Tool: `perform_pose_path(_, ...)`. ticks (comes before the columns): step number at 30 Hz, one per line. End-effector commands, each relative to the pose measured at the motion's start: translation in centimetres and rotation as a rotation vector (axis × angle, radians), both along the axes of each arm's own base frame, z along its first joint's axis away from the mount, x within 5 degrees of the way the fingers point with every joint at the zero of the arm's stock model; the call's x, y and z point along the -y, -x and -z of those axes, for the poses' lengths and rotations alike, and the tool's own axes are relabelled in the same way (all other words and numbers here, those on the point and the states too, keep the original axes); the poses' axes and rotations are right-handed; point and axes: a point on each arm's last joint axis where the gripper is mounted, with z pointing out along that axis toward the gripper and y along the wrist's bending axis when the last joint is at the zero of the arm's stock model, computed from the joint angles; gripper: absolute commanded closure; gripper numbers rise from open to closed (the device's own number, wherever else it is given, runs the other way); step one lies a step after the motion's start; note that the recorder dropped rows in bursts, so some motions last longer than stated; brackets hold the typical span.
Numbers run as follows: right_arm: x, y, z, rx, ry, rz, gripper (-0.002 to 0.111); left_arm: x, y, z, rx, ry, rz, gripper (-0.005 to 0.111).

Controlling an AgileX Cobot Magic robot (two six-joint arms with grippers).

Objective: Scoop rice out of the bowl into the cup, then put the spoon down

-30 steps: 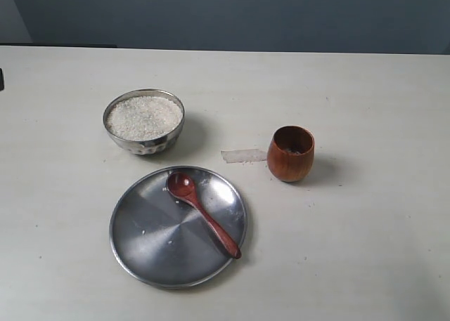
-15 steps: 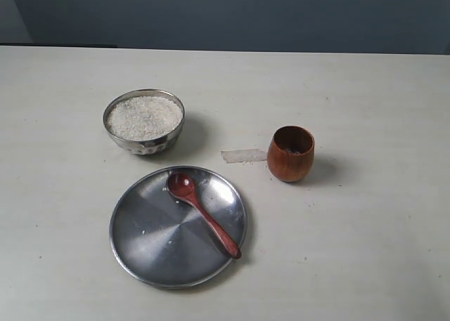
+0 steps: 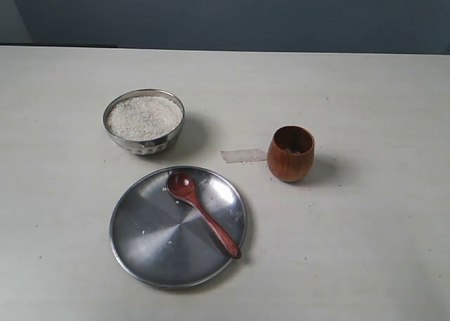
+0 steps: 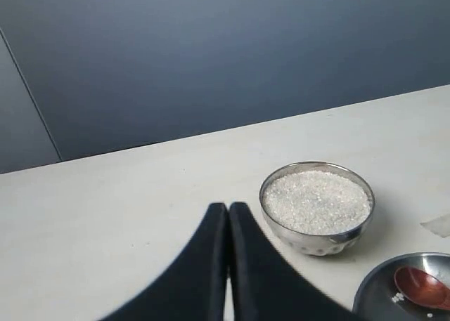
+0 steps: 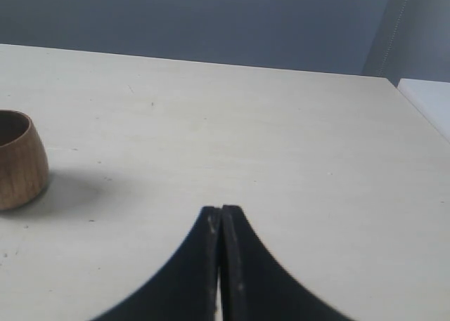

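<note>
My left gripper [image 4: 227, 212] is closed, its two black fingers pressed flat together with nothing between them. It hangs above the pale table [image 3: 365, 230]. Ahead of its tips and a little to the side stands the small, round, shiny steel bowl [image 4: 316, 242], filled nearly to the rim with fine white uncooked rice [image 4: 316, 200]. Near the bowl lies the wide, flat steel plate [image 3: 155, 244]. The glossy reddish-brown wooden spoon [image 3: 202, 212] lies on the plate. Its oval scoop points toward the bowl and its slim handle runs out to the plate's rim. A few loose grains lie on the plate.

My right gripper [image 5: 221, 212] is closed the same way and holds nothing. The small, rounded, reddish-brown wooden cup [image 5: 21, 163] stands upright, well apart from its tips, ahead and off to one side. Whether the cup's dark inside holds anything I cannot tell. A short strip of clear tape [image 3: 243, 155] sticks to the table just beside the cup, on the bowl's side.
</note>
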Motion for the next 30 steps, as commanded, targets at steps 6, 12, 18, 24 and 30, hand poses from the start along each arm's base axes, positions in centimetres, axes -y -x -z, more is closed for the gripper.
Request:
perform_pose_path(6,0.0,0.0,0.1,0.005,0.011,0.004,0.108,-0.1,1.3,3.1,0.102,-0.029,0.001,0.106)
perform_pose_path(12,0.0,0.0,0.1,0.008,0.011,0.003,0.108,-0.1,2.0,4.5,0.137,-0.035,0.0,0.106)
perform_pose_path(18,0.0,0.0,0.1,0.008,0.011,0.003,0.108,-0.1,2.3,6.1,0.153,-0.036,0.0,0.106)
perform_pose_path(24,0.0,0.0,0.1,0.008,0.011,0.003,0.108,-0.1,2.3,7.6,0.139,-0.037,0.001,0.106)
perform_pose_path(30,0.0,0.0,0.1,0.008,0.011,0.003,0.108,-0.1,2.3,8.4,0.116,-0.038,0.001,0.106)
